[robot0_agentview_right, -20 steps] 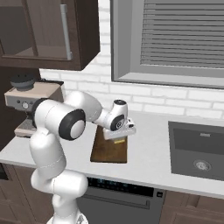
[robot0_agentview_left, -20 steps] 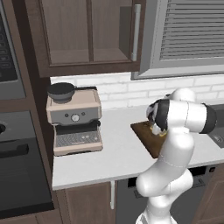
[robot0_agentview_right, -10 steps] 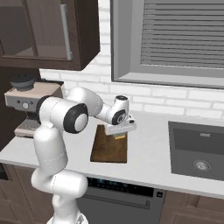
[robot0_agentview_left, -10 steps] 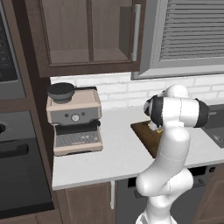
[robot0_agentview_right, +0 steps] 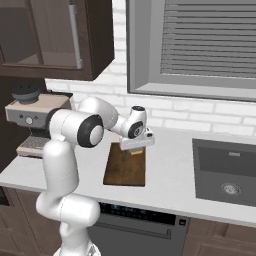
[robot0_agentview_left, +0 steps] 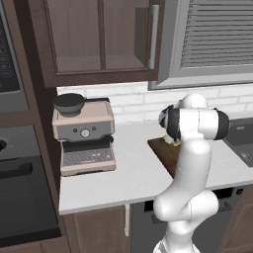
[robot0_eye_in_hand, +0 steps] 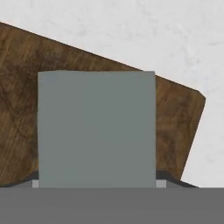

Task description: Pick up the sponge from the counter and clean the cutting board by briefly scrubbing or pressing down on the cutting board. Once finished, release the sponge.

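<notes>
Sponge (robot0_eye_in_hand: 96,129), flat grey-green block, over grainy dark-brown cutting board (robot0_eye_in_hand: 175,113); smooth counter (robot0_eye_in_hand: 153,30).

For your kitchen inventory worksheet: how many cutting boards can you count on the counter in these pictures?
1. The cutting board lies on the counter between the espresso machine and the sink, below the gripper and the sponge.

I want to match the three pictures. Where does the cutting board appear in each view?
Left base view: the cutting board is right of centre on the counter, largely hidden behind the arm.
Right base view: it lies at centre, below the gripper.
Hand view: it fills the left and middle, under the sponge.
Shared landmark: the light counter around the board.
</notes>
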Tool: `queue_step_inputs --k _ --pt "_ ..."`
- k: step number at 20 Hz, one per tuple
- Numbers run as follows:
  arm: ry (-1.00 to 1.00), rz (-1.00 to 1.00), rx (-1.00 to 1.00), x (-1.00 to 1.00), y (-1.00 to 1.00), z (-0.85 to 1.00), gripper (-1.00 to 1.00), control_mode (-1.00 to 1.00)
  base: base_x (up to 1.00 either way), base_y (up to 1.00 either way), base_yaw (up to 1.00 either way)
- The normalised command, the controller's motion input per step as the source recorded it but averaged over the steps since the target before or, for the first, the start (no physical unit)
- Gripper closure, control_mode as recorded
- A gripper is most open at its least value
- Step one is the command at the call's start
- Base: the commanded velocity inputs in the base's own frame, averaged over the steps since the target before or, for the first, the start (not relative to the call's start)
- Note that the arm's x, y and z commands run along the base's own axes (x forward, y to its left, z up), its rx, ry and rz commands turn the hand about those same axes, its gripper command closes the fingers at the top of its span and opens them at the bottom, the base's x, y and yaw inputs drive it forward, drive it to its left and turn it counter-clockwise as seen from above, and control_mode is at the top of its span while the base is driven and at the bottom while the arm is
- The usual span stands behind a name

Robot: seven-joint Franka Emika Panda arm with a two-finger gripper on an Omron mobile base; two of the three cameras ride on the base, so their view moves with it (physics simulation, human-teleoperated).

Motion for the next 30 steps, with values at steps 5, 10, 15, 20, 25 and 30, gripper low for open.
queue_step_inputs --k 5,10,15,20,25,30 --pt "0.0 0.0 0.0 0.15 0.12 -0.01 1.0 -1.0 0.0 0.0 0.0" --pt "-0.12 0.0 0.0 -0.03 0.56 0.06 1.0 -1.0 0.0 0.0 0.0" --pt "-0.2 0.0 0.0 -0.2 0.69 0.27 1.0 -1.0 0.0 0.0 0.0" --pt "-0.16 0.0 0.0 -0.21 0.67 0.12 1.0 -1.0 0.0 0.0 0.0" --pt "-0.02 0.0 0.0 -0.34 0.45 0.0 1.0 -1.0 0.0 0.0 0.0" --pt "0.02 0.02 0.0 -0.44 0.17 0.0 1.0 -1.0 0.0 0.0 0.0"
